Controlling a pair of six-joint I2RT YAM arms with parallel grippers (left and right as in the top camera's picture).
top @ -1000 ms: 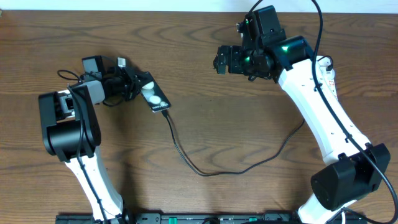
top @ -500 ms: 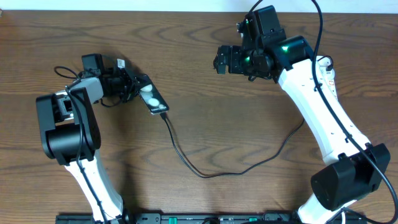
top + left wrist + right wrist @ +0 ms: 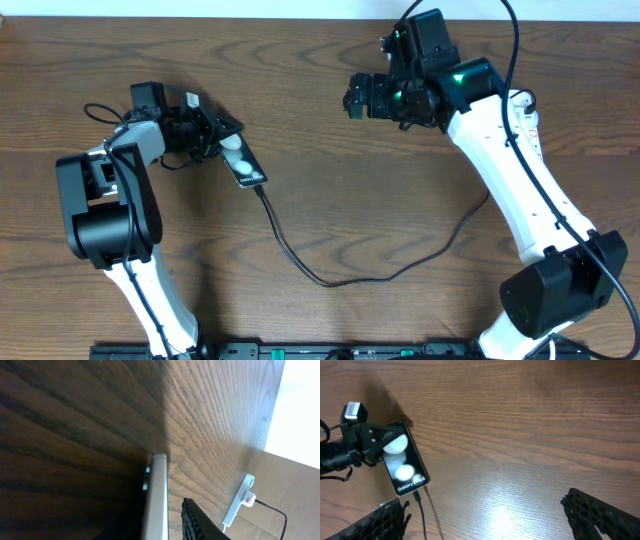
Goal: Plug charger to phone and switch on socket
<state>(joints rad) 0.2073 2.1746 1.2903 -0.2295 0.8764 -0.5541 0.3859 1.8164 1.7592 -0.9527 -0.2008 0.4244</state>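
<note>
Black phone (image 3: 243, 160), face-up with two white round patches, lies diagonal; thin black charger (image 3: 330, 282) meets its lower end and curves rightward; white, red-marked socket (image 3: 239, 505) lies well apart.

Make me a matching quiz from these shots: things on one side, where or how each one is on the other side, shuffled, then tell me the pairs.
Things
1. phone
2. cable
3. power strip
4. right claw

Place or state
A. open, above bare table
B. gripped at one end by the left claw
C. on the table, beside the right arm
D. curves across the wood from the phone's lower end

Pairs: 1-B, 2-D, 3-C, 4-A
</note>
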